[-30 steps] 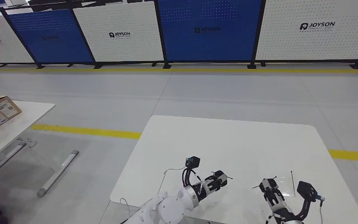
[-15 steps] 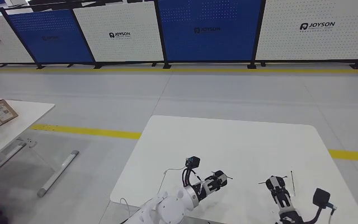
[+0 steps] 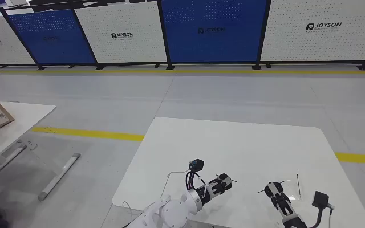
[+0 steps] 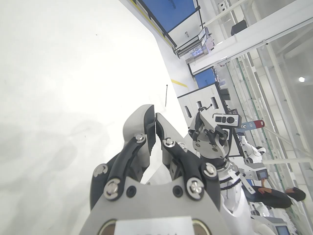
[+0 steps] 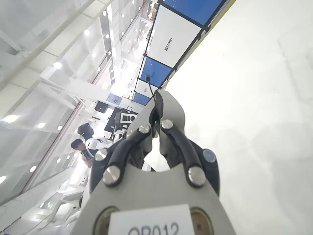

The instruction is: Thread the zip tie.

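Note:
A thin black zip tie (image 3: 297, 182) lies straight on the white table (image 3: 228, 142) near its right front corner; it also shows in the left wrist view, zip tie (image 4: 166, 96). My right gripper (image 3: 273, 188) hovers just left of it, shut on a second black zip tie (image 5: 150, 84) whose square head sticks out past the fingertips. The right gripper (image 5: 157, 94) is also seen from the left wrist, right gripper (image 4: 202, 110). My left gripper (image 3: 224, 181) sits near the table's front edge, left of the right one. The left gripper (image 4: 155, 113) is shut, with another thin black zip tie between its pads.
The table's front edge runs just behind both grippers and its right edge lies close to the loose tie. Bare tabletop stretches away toward the far side. Another white table (image 3: 20, 117) stands off to the left across the floor.
The right gripper swung a little right toward the loose tie, then came back left to about where it started. The left arm has stayed still.

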`<state>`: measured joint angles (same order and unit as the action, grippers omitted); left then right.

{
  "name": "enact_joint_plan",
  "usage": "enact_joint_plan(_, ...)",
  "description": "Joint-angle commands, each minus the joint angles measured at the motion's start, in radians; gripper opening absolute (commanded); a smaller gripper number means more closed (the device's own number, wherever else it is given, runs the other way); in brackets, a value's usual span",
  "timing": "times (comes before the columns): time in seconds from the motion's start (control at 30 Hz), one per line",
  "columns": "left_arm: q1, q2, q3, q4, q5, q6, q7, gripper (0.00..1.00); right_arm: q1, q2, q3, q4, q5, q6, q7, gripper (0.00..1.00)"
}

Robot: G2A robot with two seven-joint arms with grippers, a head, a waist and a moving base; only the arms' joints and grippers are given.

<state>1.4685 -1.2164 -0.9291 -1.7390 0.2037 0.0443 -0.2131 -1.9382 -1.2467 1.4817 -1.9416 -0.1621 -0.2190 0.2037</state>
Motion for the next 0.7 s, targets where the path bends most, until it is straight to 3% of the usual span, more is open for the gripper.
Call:
enact_joint_plan(0.0, 0.0, 0.0, 0.0, 0.0, 0.0, 0.0, 0.0, 0.0, 0.0, 0.0, 0.0, 0.0, 0.0, 0.0, 0.0, 0.0)
enact_joint_plan(0.1, 0.0, 0.0, 0.0, 0.0, 0.0, 0.0, 0.0, 0.0, 0.008, -0.003, -0.015, 0.005, 0.021, -0.034, -0.023, 0.0)
enact_joint_plan(0.2, 0.0, 0.0, 0.0, 0.0, 0.0, 0.0, 0.0, 0.0, 0.011, -0.006, -0.036, 0.03, 0.133, -0.095, -0.013, 0.0)
enact_joint_plan(0.33, 0.0, 0.0, 0.0, 0.0, 0.0, 0.0, 0.0, 0.0, 0.016, -0.007, -0.046, 0.047, 0.158, -0.121, -0.004, 0.0)
enact_joint_plan(0.57, 0.0, 0.0, 0.0, 0.0, 0.0, 0.0, 0.0, 0.0, 0.032, -0.02, -0.125, 0.064, -0.065, -0.058, -0.192, 0.0)
enact_joint_plan(0.67, 0.0, 0.0, 0.0, 0.0, 0.0, 0.0, 0.0, 0.0, 0.036, -0.021, -0.129, 0.064, -0.083, -0.048, -0.207, 0.0)
